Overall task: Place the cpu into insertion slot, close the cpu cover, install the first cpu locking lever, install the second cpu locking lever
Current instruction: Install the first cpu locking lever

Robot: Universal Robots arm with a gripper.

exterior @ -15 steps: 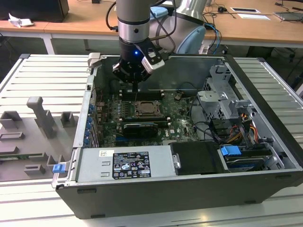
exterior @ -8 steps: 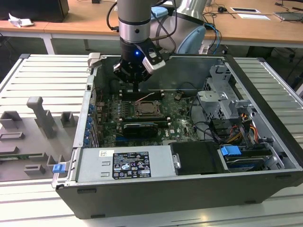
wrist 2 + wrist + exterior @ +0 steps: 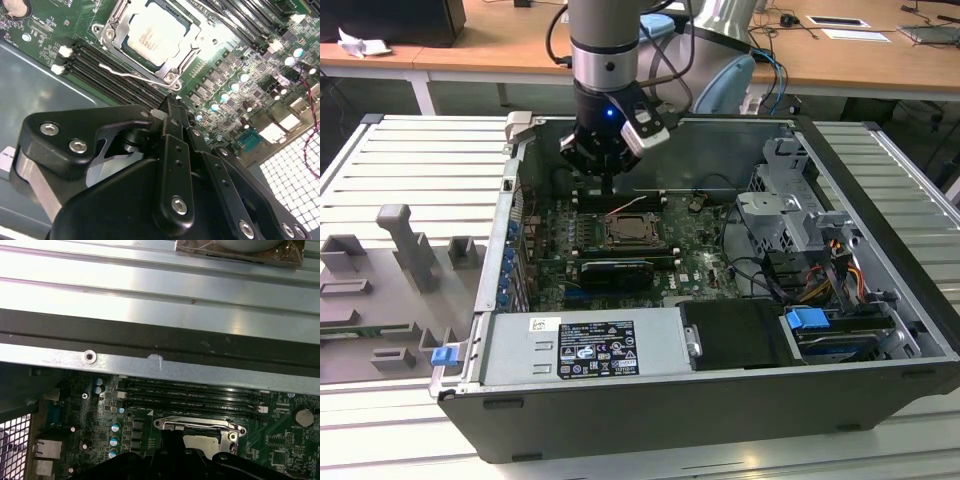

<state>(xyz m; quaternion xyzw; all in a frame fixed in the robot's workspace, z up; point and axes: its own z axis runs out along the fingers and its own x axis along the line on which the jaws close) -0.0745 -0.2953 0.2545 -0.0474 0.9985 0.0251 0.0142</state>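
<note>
Inside the case [image 3: 880, 330], 1 cpu [image 3: 152, 37] under 1 closed cpu cover [image 3: 112, 30].

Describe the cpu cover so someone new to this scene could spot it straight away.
Look inside the open computer case at the green motherboard. Near its middle sits the cpu cover, a square silvery metal frame lying around the pale cpu. Unlike the long black memory slots beside it, it is square and shiny.

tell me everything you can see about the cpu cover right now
The cpu cover is a silvery metal frame with a cut-out middle, lying closed and flat over the cpu, whose pale face shows through the opening. Screws sit at its corners. A thin metal lever runs along one edge. The tool hovers beside it, not touching.
</note>
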